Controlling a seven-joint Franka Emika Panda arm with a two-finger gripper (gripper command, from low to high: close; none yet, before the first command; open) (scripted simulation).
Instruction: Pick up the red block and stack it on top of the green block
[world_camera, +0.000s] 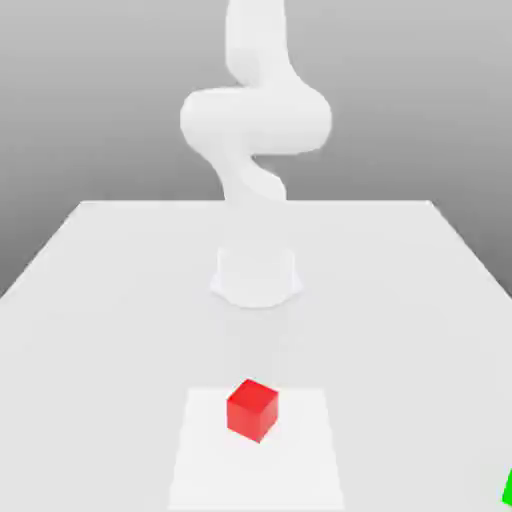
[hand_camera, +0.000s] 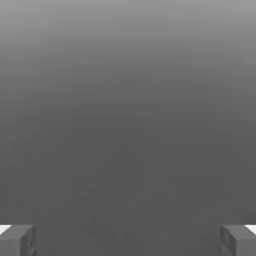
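Gripper (hand_camera: 128, 241): wide open, holding nothing
Red block (world_camera: 252, 411): apart from the gripper, on white square (world_camera: 255, 475), near side

The red block (world_camera: 252, 411) is a small, bright red cube with plain faces, sitting turned at an angle, one vertical edge toward the viewer, on a paler rectangle at the lower middle of the exterior view. The green block (world_camera: 508, 490), bright green, is cut off by the frame at the exterior view's lower right corner, well apart from the red one, with just a slanted sliver visible.
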